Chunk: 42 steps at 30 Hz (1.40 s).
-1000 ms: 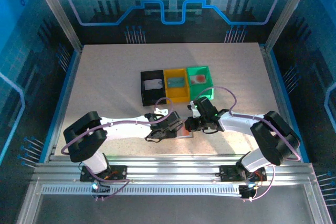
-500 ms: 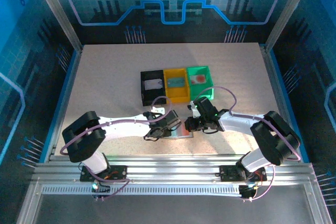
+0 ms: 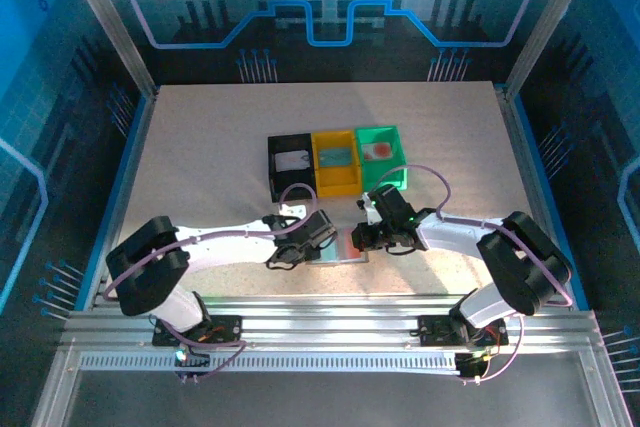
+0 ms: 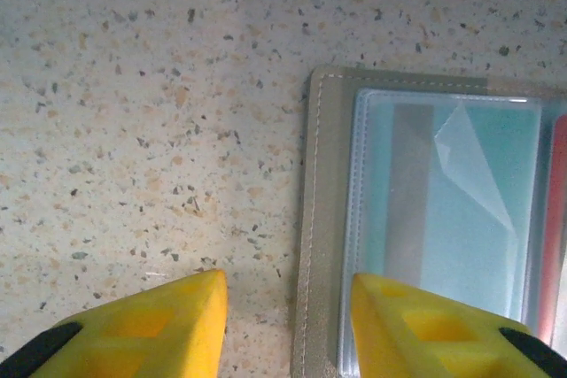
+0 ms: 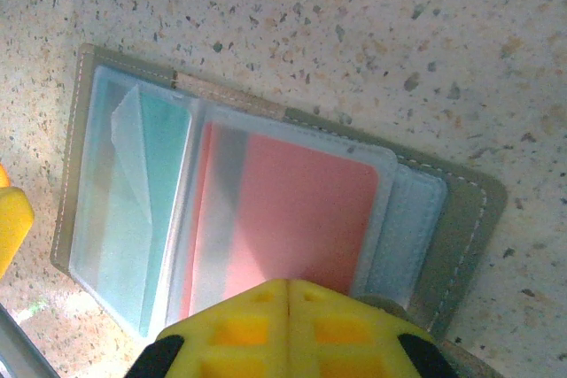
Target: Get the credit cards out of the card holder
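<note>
Three credit cards (image 3: pixel 381 150) are already lying in the bins (image 3: pixel 340 187). A red card (image 5: pixel 292 210) and a teal card (image 5: pixel 133 192) are still sitting in the card holder (image 5: pixel 461 219), which is lying open by the table's (image 3: pixel 200 167) near edge. The left gripper (image 4: pixel 285 307) is straddling its edge, half-open and empty. The right gripper (image 5: pixel 285 316), fully closed, is resting on it.

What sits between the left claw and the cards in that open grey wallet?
Nothing loose. The left gripper straddles the card holder's edge, but the teal card and red card lie inside clear plastic pockets, which cover their faces.
</note>
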Motion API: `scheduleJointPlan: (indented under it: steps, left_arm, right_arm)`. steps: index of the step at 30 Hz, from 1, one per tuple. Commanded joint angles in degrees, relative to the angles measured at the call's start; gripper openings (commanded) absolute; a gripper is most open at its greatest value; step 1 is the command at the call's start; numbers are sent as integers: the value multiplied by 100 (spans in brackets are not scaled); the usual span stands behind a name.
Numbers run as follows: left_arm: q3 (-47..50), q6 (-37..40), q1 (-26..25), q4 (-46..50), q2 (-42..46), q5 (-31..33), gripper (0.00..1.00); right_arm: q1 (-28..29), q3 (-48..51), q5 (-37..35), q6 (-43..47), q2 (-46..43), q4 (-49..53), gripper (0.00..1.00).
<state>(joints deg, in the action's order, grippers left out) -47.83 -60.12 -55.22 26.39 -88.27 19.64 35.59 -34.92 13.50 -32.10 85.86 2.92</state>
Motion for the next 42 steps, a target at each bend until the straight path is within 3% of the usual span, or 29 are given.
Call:
scheduleJointPlan:
  steps: [1, 18, 42]
  left_arm:
    - [-130, -104, 42, -300, 38, -323, 40]
    - [-36, -317, 38, -825, -337, -751, 37]
    - [-3, -101, 25, -380, -234, -504, 36]
  right_arm:
    - [60, 41, -110, 46, 110, 165, 0]
    - [76, 21, -97, 54, 157, 173, 0]
    - [75, -8, -110, 54, 198, 175, 0]
